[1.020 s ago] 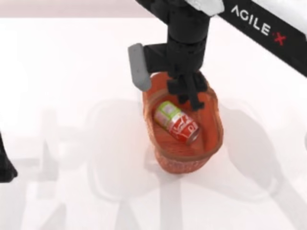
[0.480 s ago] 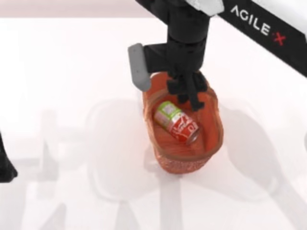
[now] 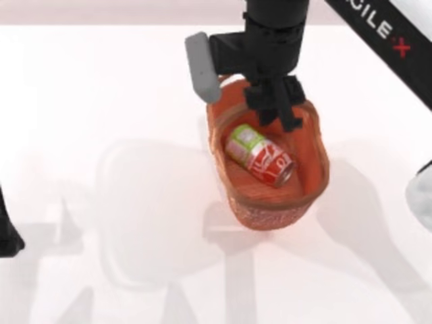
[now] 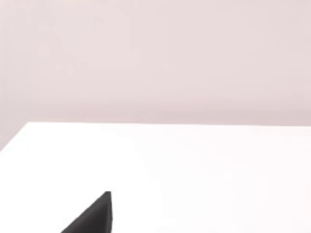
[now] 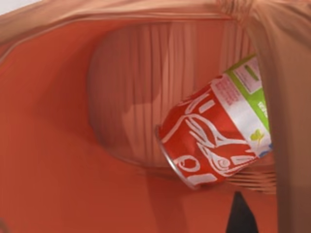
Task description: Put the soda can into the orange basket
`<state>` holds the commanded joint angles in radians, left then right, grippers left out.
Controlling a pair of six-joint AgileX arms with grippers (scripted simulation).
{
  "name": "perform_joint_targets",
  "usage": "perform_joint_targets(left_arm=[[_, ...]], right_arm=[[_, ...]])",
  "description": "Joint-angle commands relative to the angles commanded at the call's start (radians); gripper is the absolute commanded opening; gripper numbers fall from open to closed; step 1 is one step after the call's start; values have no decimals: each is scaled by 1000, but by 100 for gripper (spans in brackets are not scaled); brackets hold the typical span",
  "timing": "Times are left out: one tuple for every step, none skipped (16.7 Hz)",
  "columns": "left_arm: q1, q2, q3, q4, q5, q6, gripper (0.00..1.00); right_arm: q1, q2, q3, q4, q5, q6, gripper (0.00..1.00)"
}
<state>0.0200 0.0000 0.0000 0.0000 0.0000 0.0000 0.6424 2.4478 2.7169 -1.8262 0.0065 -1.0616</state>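
The soda can lies on its side on the slatted floor of the orange basket, red end toward the near rim. In the right wrist view the can rests against the basket's inner wall, and the brownish handle runs close by. My right gripper is over the basket's far rim, shut on the handle. The basket looks raised off the table. My left arm is parked at the table's left edge; one dark fingertip shows in its wrist view, gripper open.
The white table surrounds the basket, with soft shadows beneath and to the left of it. A pale wall rises behind the table's far edge in the left wrist view.
My right gripper and the basket have moved together toward the back right. The basket looks larger, as if lifted. The can stays inside it. The left arm has not moved.
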Motion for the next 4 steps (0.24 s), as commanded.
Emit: perform_joint_targets(left_arm=[[0, 0, 0, 0, 0, 0, 100], [0, 0, 0, 0, 0, 0, 100], [0, 0, 0, 0, 0, 0, 100], [0, 0, 0, 0, 0, 0, 100]], right_arm=[[-3, 9, 35, -29, 0, -3, 0], [-5, 15, 59, -51, 0, -5, 0], [-6, 19, 73, -64, 0, -6, 0], [-7, 20, 77, -67, 0, -7, 0]])
